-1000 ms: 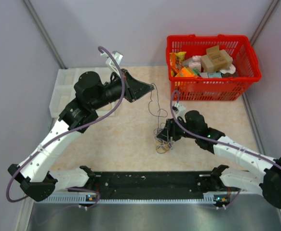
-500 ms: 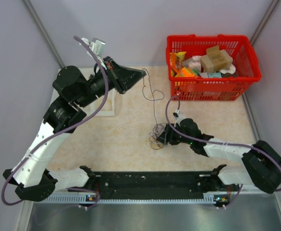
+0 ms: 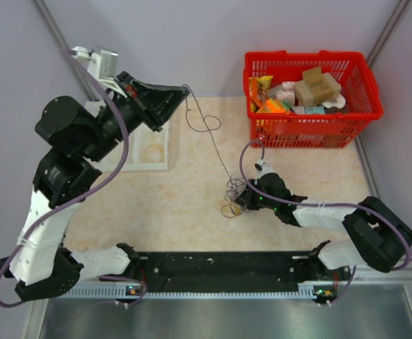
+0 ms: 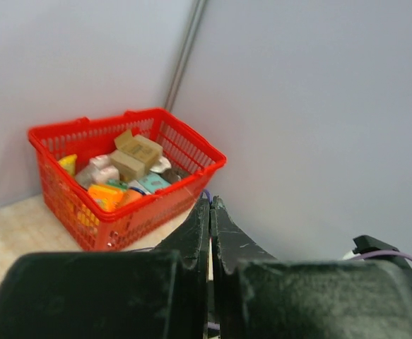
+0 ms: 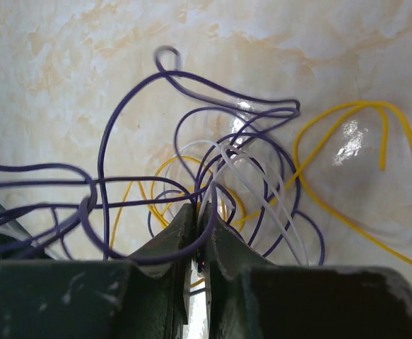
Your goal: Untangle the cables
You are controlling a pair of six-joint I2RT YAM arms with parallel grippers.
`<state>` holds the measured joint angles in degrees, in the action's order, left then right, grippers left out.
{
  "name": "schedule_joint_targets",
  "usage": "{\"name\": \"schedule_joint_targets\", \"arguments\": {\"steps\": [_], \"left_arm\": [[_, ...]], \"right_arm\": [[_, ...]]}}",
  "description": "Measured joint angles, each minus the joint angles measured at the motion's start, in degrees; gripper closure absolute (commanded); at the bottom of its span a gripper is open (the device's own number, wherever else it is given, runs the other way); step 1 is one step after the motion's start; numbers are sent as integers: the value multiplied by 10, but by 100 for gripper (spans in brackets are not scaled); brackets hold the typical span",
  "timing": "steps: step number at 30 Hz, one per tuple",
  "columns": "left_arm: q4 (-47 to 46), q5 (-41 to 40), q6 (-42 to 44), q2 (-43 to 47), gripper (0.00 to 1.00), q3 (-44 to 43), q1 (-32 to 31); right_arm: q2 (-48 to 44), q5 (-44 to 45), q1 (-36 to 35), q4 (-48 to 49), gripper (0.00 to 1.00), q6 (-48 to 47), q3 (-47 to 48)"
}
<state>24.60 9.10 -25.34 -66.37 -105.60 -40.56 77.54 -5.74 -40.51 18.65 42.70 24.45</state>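
Closed tight, the left pincer (image 3: 185,90) sits raised at the far left of the scene, above the far edge of a white tray (image 3: 156,152). In its wrist view the two fingers of the left pincer (image 4: 210,208) meet at the tips, with a narrow gap showing further down. One thin dark strand (image 3: 213,128) leaves the tip, forms a loose loop in the air and runs rightward and nearer, down to the cables (image 3: 228,207).

The cables lie as a small knot on the beige marbled table (image 3: 184,205), near its middle and nearer than the basket. The overhead view shows dark and yellowish wires in the knot, but individual crossings cannot be told apart there.

The right pincer (image 3: 242,200) is low at the table, touching the right side of the knot. Its wrist view shows the right pincer (image 5: 197,212) shut, with purple and yellow wires caught between the fingers. Ahead of it the cables (image 5: 223,152) spread over the table (image 5: 64,85): purple loops on the left and centre, whitish arcs in the middle, and a yellow loop reaching far right.

A red basket (image 3: 304,133) stands at the far right corner, well apart from the knot, holding cardboard boxes (image 3: 319,86) and mixed packets. The same basket (image 4: 156,208) and boxes (image 4: 138,152) appear in the left wrist view.
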Motion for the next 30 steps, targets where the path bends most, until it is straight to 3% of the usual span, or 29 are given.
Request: {"name": "schedule_joint_targets", "arguments": {"steps": [4,11,30], "left_arm": [[35,-44,44,6,100,-55,0],[56,-132,108,54,100,-90,0],[78,-258,238,76,100,-208,0]], "right_arm": [[0,12,2,-4,100,0,0],[0,17,10,-14,100,0,0],[-18,26,43,-37,100,-2,0]]}}
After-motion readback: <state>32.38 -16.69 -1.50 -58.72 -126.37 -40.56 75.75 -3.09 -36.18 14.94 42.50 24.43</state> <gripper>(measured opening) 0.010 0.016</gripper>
